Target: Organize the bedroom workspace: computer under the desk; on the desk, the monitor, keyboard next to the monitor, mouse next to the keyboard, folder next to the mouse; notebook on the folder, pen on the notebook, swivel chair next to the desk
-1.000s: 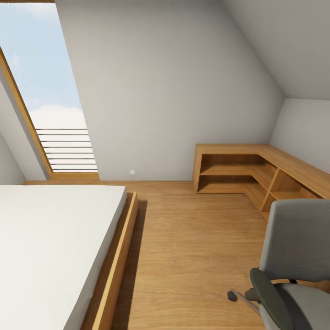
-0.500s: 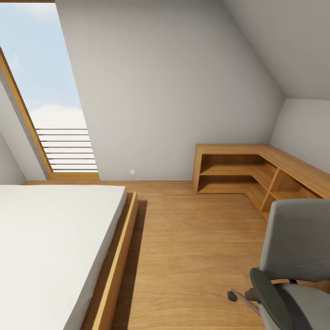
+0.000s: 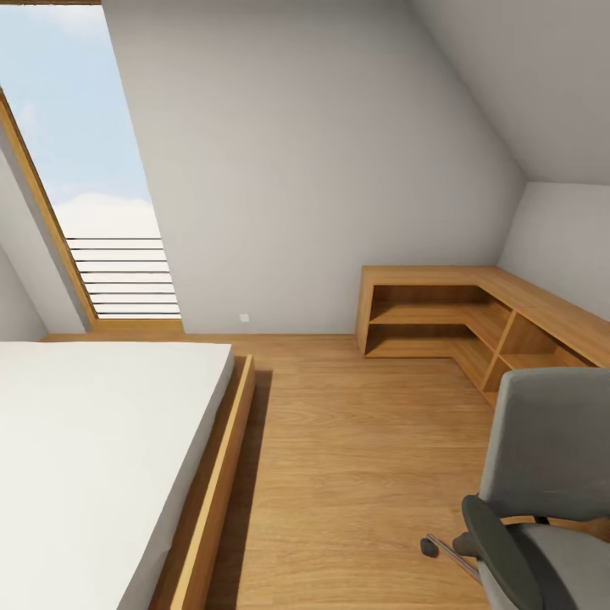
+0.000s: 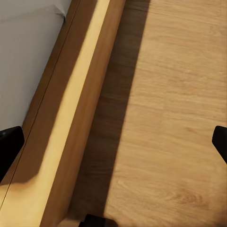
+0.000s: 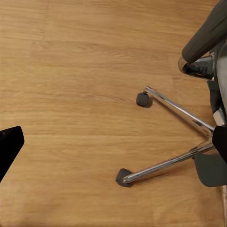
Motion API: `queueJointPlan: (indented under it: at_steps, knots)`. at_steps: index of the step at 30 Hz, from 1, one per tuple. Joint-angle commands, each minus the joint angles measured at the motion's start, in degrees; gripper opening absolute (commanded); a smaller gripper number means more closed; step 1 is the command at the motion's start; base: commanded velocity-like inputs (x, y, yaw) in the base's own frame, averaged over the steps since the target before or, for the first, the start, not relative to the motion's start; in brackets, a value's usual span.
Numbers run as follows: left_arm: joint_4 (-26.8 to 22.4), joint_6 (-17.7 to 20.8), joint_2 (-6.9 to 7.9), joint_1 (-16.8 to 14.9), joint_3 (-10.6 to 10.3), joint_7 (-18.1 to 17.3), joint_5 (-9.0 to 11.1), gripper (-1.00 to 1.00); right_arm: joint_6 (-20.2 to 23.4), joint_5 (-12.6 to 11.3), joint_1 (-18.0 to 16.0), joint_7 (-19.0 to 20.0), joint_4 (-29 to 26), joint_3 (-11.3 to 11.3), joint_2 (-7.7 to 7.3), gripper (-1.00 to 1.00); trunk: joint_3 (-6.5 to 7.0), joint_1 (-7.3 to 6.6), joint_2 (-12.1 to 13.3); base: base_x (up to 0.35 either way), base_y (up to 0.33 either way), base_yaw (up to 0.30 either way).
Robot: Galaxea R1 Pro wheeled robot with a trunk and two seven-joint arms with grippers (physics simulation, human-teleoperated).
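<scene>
The swivel chair stands at the lower right of the head view, with a grey back, grey seat and a black armrest. Its chrome star base and dark casters lie on the wood floor under my right gripper, which is open with nothing between its fingertips. My left gripper is also open and empty, hanging over the floor beside the bed frame. The desk, computer, monitor, keyboard, mouse, folder, notebook and pen are out of view.
A low bed with a white mattress and wooden frame takes up the left. A low L-shaped wooden shelf runs along the far right corner. Bare wood floor lies between them. A tall slanted window is at the left.
</scene>
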Motion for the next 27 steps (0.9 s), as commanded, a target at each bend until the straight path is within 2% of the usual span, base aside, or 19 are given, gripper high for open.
queueJointPlan:
  at_steps: [1, 27]
  knots:
    - [-0.1, -0.1, -0.05, 0.0, 0.2, 0.1, -0.3, 1.0, -0.2, -0.3, -0.1, -0.2, 0.1, 0.5, 0.02, 1.0, -0.05, 0.0, 0.0, 0.0, 0.0, 0.0]
    - [-0.1, -0.1, -0.11, 0.0, 0.3, 0.1, -0.3, 1.0, -0.2, -0.3, -0.1, -0.2, 0.1, 0.5, -0.02, 1.0, -0.05, 0.0, 0.0, 0.0, 0.0, 0.0]
